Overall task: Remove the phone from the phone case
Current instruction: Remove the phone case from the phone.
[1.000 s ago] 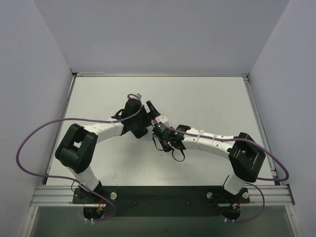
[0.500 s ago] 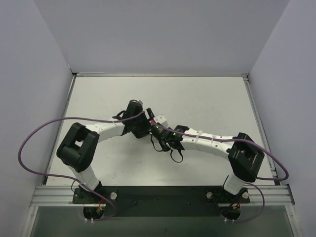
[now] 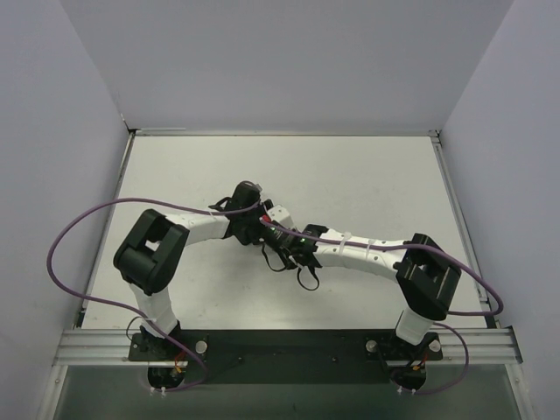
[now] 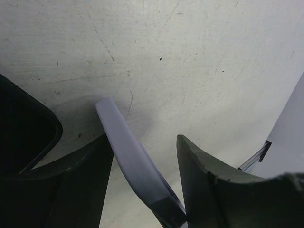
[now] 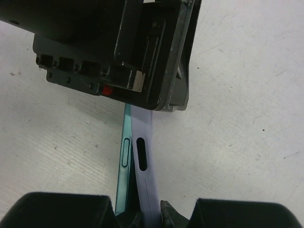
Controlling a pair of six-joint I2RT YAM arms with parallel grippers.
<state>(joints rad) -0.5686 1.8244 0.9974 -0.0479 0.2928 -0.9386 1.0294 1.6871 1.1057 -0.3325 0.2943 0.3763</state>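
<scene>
Nearest, right gripper: pinched almost shut on the near end of the phone case's rim; it holds it edge-up over the middle of the table
phone: teal side rail with a slim button showing; likely rigid, smooth and slippery, probably glass-faced and so fragile; best clamped flat across both faces, not by corners
phone case: lavender, lying along the phone, its rim seeming to part from the rail; probably soft and springy, so it should peel from a corner lip
left gripper: jaws half-wide astride the case's far rim; one finger looks against it, the other apart
table: white, scuffed; whether the phone touches it, I cannot tell
</scene>
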